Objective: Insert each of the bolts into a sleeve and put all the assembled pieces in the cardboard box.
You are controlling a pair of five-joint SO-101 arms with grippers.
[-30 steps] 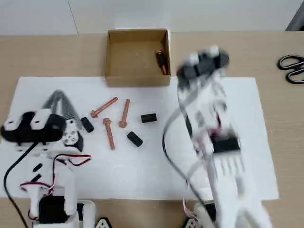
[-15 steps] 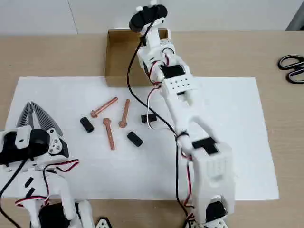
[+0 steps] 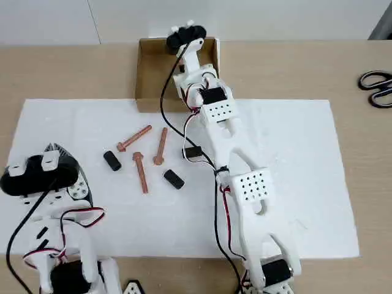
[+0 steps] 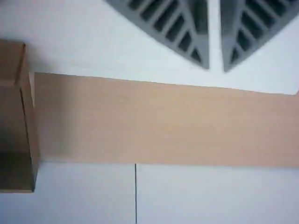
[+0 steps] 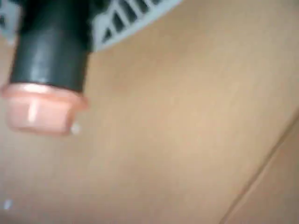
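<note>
- Here's the piece that matters: a black sleeve (image 5: 51, 42) with a copper bolt head (image 5: 39, 109) poking out of its far end. This assembled piece sits in the right gripper (image 5: 53, 32), which looks clamped onto the sleeve.
- Its long axis runs out along the gripper, with the head end leading past the fingertips. A grey finger (image 5: 131, 16) lies just beside the sleeve.
- Behind it in the right wrist view is plain brown cardboard, so I judge the piece hangs over the floor of the cardboard box (image 3: 153, 73), not over the rim.
- From the high view, the right arm (image 3: 217, 113) stretches across the sheet with its wrist over the far right part of the box.
- The move coming, as I read it, is a straight release downward. The box floor to the left is bare, so there's room, but the right wall is near and the head could catch it if the piece swings.
- On the white sheet (image 3: 294, 184) wait three loose bolts (image 3: 133, 138), (image 3: 161, 146), (image 3: 141, 173). All three lie roughly lengthwise towards the box.
- Three loose sleeves (image 3: 112, 160), (image 3: 174, 179), (image 3: 193, 152) are there too, the last tucked against the right arm.
- The left gripper (image 4: 215, 65) is closed to a thin slit with nothing in it. It sits at the near left of the sheet, well apart from the box but nearest the left-hand sleeve.
- Scissors (image 3: 376, 87) lie at the far right edge of the surface (image 3: 61, 67), clear of any path.
</note>
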